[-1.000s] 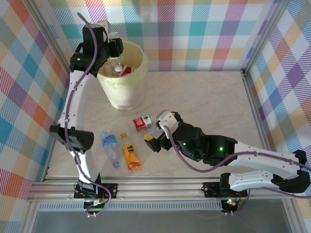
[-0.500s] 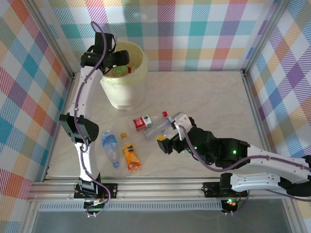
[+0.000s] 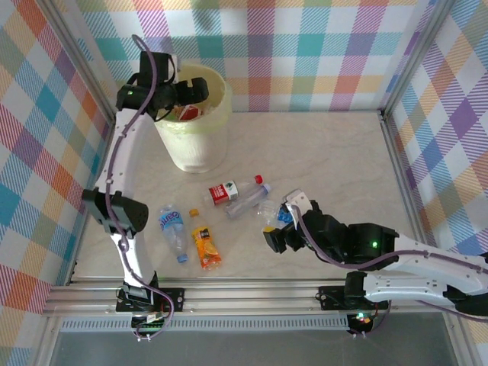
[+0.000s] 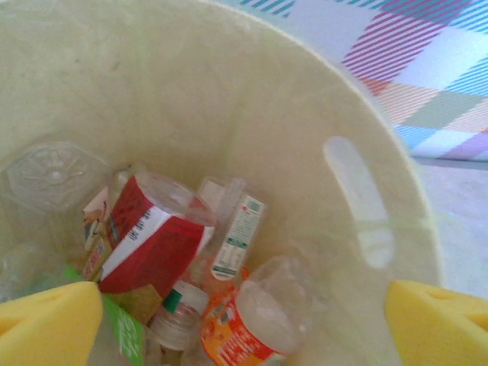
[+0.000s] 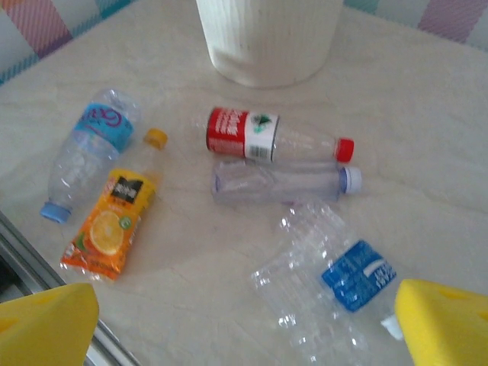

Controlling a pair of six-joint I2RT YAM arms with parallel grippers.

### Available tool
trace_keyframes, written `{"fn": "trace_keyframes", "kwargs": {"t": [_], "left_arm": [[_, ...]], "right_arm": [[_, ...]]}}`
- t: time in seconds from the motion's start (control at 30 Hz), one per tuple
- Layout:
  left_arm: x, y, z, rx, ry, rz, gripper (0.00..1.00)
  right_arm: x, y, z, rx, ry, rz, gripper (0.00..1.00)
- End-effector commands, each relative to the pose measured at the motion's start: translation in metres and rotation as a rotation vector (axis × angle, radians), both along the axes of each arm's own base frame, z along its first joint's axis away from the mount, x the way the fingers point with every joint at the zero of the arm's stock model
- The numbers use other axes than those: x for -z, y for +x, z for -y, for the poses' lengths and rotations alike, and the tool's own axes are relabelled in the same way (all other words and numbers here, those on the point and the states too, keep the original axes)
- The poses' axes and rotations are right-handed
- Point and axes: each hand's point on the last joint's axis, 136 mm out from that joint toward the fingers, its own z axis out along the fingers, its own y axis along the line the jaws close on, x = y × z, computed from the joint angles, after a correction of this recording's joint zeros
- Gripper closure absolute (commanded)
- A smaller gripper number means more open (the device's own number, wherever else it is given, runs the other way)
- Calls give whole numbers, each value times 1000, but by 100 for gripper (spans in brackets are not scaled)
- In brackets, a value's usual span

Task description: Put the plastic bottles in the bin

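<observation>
The bin (image 3: 194, 145), a pale-yellow bucket, stands at the back left. My left gripper (image 3: 189, 93) hangs open over its mouth, holding nothing. Looking down past that gripper (image 4: 244, 328), I see several plastic bottles inside, among them a red-labelled one (image 4: 152, 244) and an orange-labelled one (image 4: 248, 328). On the table lie a red-labelled bottle (image 3: 232, 189), a clear bottle (image 3: 248, 204), an orange juice bottle (image 3: 204, 242) and a blue-labelled bottle (image 3: 173, 229). My right gripper (image 3: 280, 223) is open well above a crushed clear bottle (image 5: 335, 282) with a blue label, not touching it.
Checked walls close the table on three sides, with metal rails along the left and right edges. A metal rail (image 5: 15, 252) runs along the near edge, close to the blue-labelled bottle (image 5: 88, 152). The bin's base (image 5: 267, 38) stands just behind the lying bottles.
My left gripper has opened over the bin and no longer holds anything. My right arm has drawn back toward the near right, off the red-labelled bottle, staying open.
</observation>
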Motion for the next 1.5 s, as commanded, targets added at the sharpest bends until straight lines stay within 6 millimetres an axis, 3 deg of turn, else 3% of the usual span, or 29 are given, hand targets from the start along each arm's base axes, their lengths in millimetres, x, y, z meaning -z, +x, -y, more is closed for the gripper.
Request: {"fn": "trace_keyframes", "kwargs": {"t": [0.0,0.13,0.23,0.37,0.57,0.9,1.1,1.27,1.47], "left_arm": [[-64,-38,12,102,-110,150,0],[-76,-82,29,225,-173,165,0],[-69,-119,42,311,-201,159,0],[-46,-168,60,426,-232,143,0],[-12,-216,72,531,-284,123,0],[47,-274,74,596,-355,17,0],[83,-304,65,568,-396,-32,0],[105,-314,57,547,-355,-69,0],[129,-319,54,525,-340,-147,0]], "right_arm": [[19,-7,15,21,-11,-61,0],[40,-10,21,30,-26,-89,0],[53,-9,23,45,-32,-97,0],[65,-7,18,46,-40,-112,0],[68,0,3,11,-46,-150,0],[105,18,3,28,-33,-356,3],[138,22,16,98,-77,-423,7],[163,27,25,158,-78,-462,9],[175,39,32,202,-84,-468,9]]}}
